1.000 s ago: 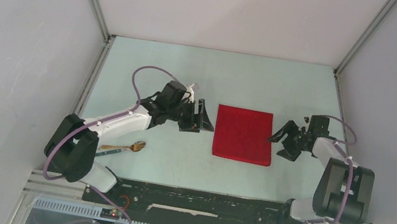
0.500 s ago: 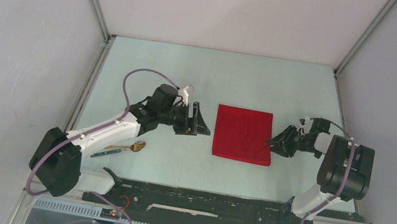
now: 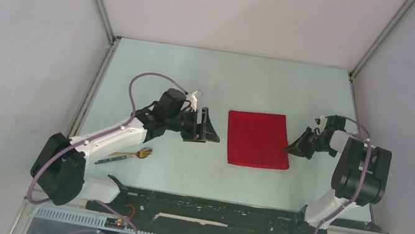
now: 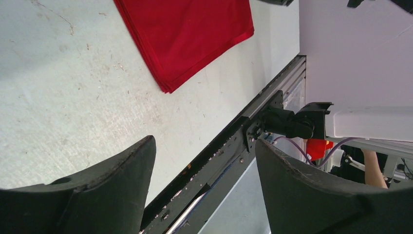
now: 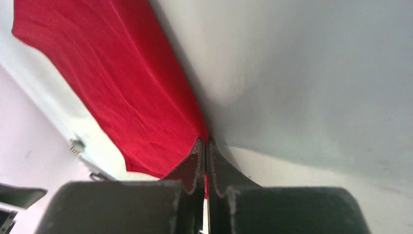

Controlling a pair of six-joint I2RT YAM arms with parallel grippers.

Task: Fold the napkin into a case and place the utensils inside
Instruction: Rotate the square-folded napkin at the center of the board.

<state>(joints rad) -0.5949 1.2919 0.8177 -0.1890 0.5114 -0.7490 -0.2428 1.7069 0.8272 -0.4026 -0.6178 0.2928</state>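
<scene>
The red napkin [image 3: 257,139] lies folded flat in the middle of the table, slightly skewed. It also shows in the left wrist view as the napkin [image 4: 190,34] and in the right wrist view as the napkin [image 5: 112,83]. My right gripper [image 3: 292,148] is shut on the napkin's right edge near the front corner, and a sliver of red shows between the pressed fingertips [image 5: 197,156]. My left gripper [image 3: 214,126] hovers open just left of the napkin with nothing between its fingers [image 4: 122,170]. The wooden fork [image 3: 137,154] and the teal utensil [image 3: 103,161] lie at the front left, beside the left arm.
The black rail [image 3: 209,208] holding the arm bases runs along the table's near edge. Grey walls [image 3: 25,63] close in the left, right and back sides. The left arm's purple cable [image 3: 148,79] loops above its wrist.
My right gripper has closed and now pinches the napkin's right edge. The napkin's near right corner has shifted right and the cloth sits skewed. The left arm drew back slightly earlier and now holds still.
</scene>
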